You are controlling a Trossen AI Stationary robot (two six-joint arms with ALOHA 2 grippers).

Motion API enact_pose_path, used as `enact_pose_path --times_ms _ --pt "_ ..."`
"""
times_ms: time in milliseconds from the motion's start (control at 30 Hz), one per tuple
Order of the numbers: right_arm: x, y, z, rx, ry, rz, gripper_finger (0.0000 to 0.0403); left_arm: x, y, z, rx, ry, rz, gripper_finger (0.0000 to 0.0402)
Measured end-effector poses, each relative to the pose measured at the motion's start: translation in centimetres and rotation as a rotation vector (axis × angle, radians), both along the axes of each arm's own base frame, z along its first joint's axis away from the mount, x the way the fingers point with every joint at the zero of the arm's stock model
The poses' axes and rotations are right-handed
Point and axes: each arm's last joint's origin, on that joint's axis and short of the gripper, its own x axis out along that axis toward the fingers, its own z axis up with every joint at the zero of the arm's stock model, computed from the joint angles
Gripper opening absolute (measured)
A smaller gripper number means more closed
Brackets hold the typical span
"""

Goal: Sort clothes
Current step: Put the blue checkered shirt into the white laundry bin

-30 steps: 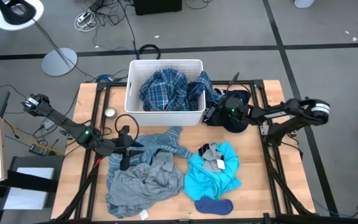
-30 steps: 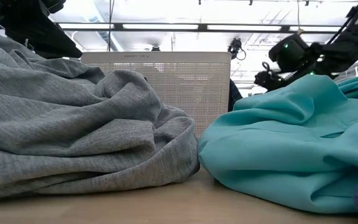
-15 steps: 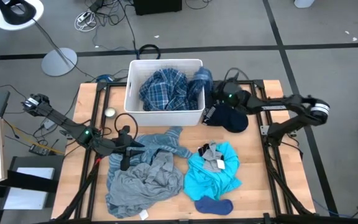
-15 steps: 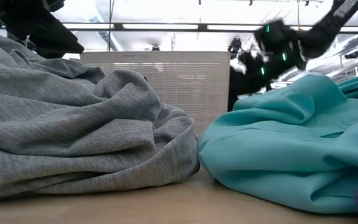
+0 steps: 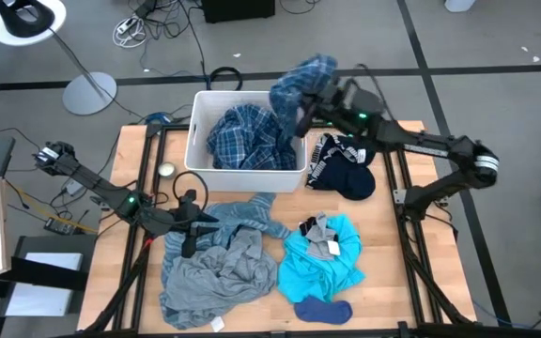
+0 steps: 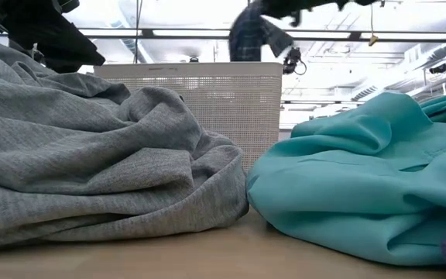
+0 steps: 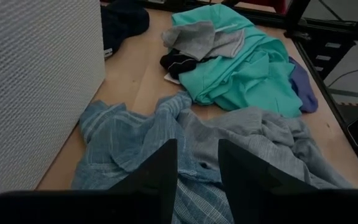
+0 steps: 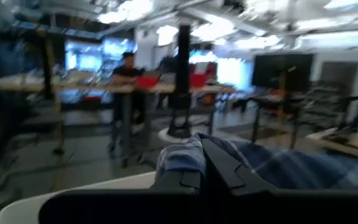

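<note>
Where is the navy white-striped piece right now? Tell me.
In the high view, the navy white-striped piece lies on the table's right side, just right of the white bin, beyond the turquoise garment.

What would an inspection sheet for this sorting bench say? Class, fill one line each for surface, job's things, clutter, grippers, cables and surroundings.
Surface: wooden table, mostly covered by garments.
Job's things: blue plaid shirt in the white bin; a second plaid piece lifted above the bin's right end; grey shirt, grey-blue striped top, turquoise garment, navy white-striped piece and dark blue socks on the table.
Clutter: small round object by the bin.
Grippers: right gripper shut on the plaid piece; left gripper open, fingers over the striped top.
Cables: loose cables on the floor.
Surroundings: lamp base; a person at a far bench.
</note>
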Motion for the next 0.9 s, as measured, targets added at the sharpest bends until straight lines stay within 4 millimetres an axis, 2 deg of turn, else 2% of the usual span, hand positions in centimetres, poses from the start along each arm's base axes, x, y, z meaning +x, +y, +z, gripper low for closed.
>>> enact_pose_path --times_ms 200,333,433,633,800,900 --pt "6.5 -0.5 -0.3 0.029 0.095 0.137 0.0001 0.0 0.0 0.0 -0.013 -0.001 0.006 0.0121" --pt "10.4 -1.5 -2.9 0.161 0.183 0.156 0.0 0.0 0.0 0.0 -0.019 -0.004 0.008 0.0121" --pt "12.2 -2.9 -5.4 0.327 0.243 0.13 0.0001 0.0 0.0 0.0 -0.021 -0.006 0.009 0.0121" --pt "14.1 -5.1 -11.8 0.588 0.466 0.035 0.0003 0.0 -0.1 0.0 -0.021 -0.005 0.006 0.0121" --pt "14.3 -6.8 -16.3 0.758 0.62 -0.011 0.0003 -0.1 0.0 -0.1 -0.013 0.006 0.005 0.0121" --pt "14.3 -7.2 -18.5 0.795 0.697 -0.016 0.0007 -0.1 0.0 -0.2 -0.009 0.02 0.007 0.0121"
